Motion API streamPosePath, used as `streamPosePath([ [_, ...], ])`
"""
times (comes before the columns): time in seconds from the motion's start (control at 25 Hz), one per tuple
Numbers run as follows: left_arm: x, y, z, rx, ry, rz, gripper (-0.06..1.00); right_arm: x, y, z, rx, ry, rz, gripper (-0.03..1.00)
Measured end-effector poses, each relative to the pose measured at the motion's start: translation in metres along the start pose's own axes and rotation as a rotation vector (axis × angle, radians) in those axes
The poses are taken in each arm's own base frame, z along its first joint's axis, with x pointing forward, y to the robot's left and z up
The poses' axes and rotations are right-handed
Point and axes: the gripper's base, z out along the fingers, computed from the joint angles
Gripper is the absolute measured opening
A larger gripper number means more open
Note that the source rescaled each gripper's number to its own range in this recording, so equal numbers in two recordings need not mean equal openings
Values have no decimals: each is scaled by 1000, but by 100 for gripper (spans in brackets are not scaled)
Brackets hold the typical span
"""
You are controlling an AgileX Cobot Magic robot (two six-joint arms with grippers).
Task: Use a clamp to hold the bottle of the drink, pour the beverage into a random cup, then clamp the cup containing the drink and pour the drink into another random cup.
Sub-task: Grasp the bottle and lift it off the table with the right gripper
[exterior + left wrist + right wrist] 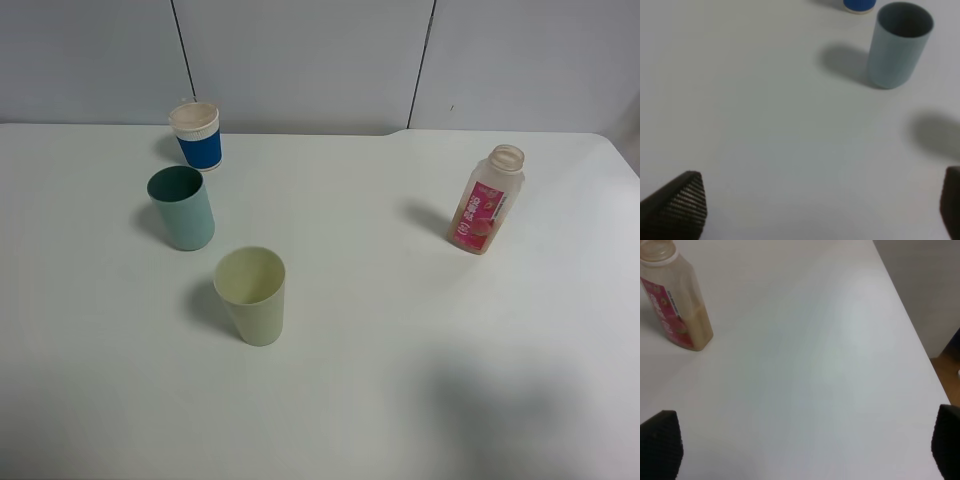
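— Pink-red on its label, the small translucent squarish plastic bottle [486, 200] stands upright and uncapped near the white table's [400, 380] right edge, toward the far right corner. Is that the thing to take now?

— Yes. The right gripper [805, 447] hangs over bare table with its jaws spread wide and nothing between them, and the bottle is well apart from it. The left gripper [820, 207] is likewise released and empty.

— Where do the 3 cups stand?

— The pale yellow-green tapered plastic tumbler [252, 295] stands left of the table's middle. The light teal plastic tumbler [182, 208] is beyond it, nearer the left edge. The short blue cup with a white rim [197, 135] is close to the far edge. Both tumblers look empty.

— How should the grasp go?

— I would set the right jaws square to 2 flat sides, around the labelled body below the neck, and close gently. Thin plastic likely flexes, and a hard squeeze could push the pale peach-tan liquid [699, 324] out of the open neck. Then lift level and tilt slowly over the yellow-green tumbler's rim.
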Motion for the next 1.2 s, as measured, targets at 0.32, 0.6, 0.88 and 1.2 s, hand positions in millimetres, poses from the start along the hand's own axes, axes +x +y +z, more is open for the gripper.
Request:
streamPosePath([
  [0.32, 0, 0, 0, 0, 0, 0, 95, 0, 0, 0, 0, 0, 0, 100],
  [0.6, 0, 0, 0, 0, 0, 0, 95, -3, -2, 2, 21, -3, -54, 100],
  [0.88, 0, 0, 0, 0, 0, 0, 95, -19, -1, 26, 33, 122, -108, 100],
  [1.2, 0, 0, 0, 0, 0, 0, 95, -44, 6, 74, 3, 226, -195, 100],
])
